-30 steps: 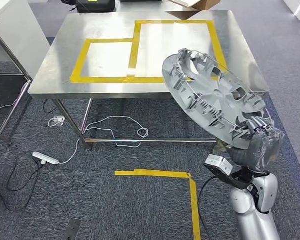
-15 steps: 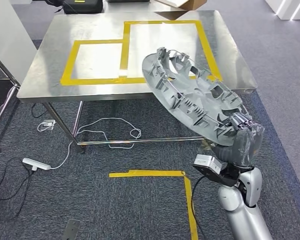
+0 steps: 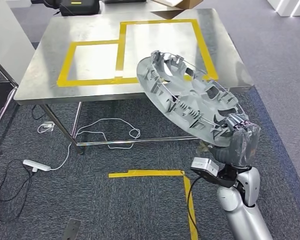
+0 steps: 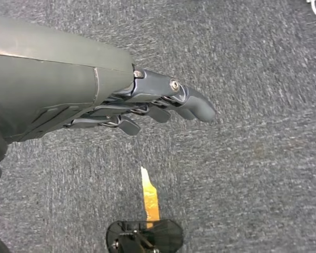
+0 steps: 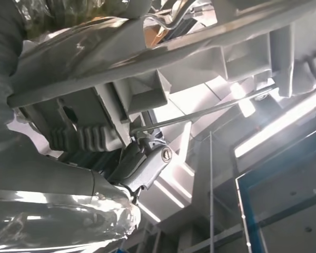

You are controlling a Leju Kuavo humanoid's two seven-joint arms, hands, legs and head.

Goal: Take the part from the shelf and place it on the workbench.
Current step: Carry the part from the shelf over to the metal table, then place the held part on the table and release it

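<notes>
Since the earlier head view the whole scene has slid left as the camera moved, and the right hand (image 3: 242, 140) holds the grey part (image 3: 186, 97) by its near rim, tilted, its far edge over the bench's front edge, so the pick is done and the placing remains. From the left wrist, the left hand (image 4: 148, 103) hangs over carpet, fingers loosely extended, holding nothing. From the right wrist, fingers (image 5: 146, 163) curl around the part's ribbed underside.

One grey round part (image 3: 186, 97), one steel table (image 3: 39, 75), two yellow taped rectangles (image 3: 89, 61) on it (sharing a side), two robot hands.
</notes>
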